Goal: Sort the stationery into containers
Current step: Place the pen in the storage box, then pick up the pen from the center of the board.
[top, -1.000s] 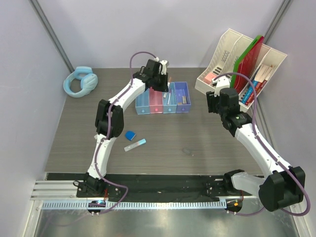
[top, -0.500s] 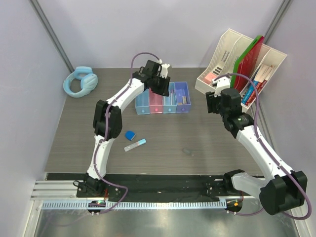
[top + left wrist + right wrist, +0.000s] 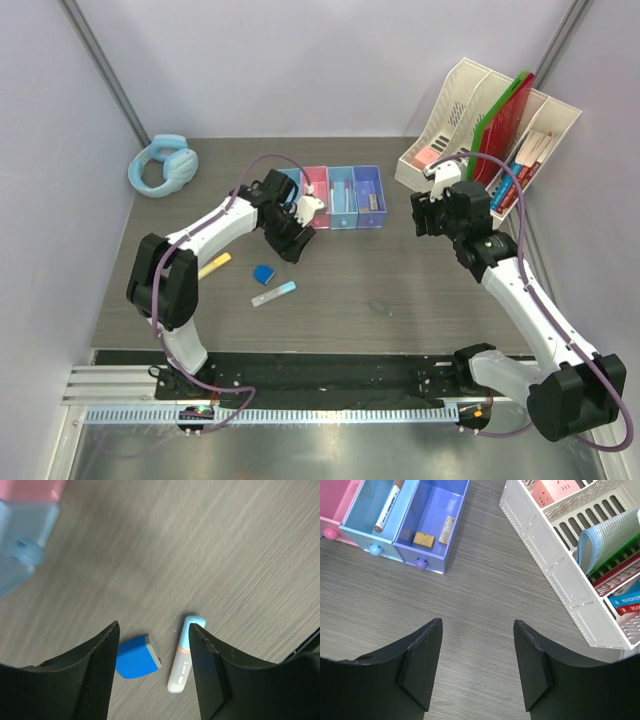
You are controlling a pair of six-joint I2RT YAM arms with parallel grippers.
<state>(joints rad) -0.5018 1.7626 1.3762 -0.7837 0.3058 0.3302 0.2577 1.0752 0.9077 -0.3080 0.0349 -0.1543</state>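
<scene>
So the left gripper [image 3: 154, 627] is hanging over the bare table [image 3: 400, 290] just in front of the row of bins, fingers spread apart and nothing between them. From the left wrist view, the blue block [image 3: 136, 657] and the pale blue tube [image 3: 184, 653] lie side by side on the wood right below, close together but not touching. The tube has a blue cap. From the top view, the yellow marker [image 3: 214, 265] is off to the left of the block, still loose on the table.

The right gripper [image 3: 477, 622] is also wide open and empty, hovering between the purple bin [image 3: 440, 502] and the cream file organiser [image 3: 560, 580]. The purple bin holds a small tan block and a small beige cylinder [image 3: 446, 529]. The blue bin [image 3: 367, 507] next to it holds a white pen [image 3: 387, 507] with a red cap, and the pink bin [image 3: 335, 505] only shows its corner, so no clue what's inside.

The light blue headphones [image 3: 162, 167] sit in the far left corner.
</scene>
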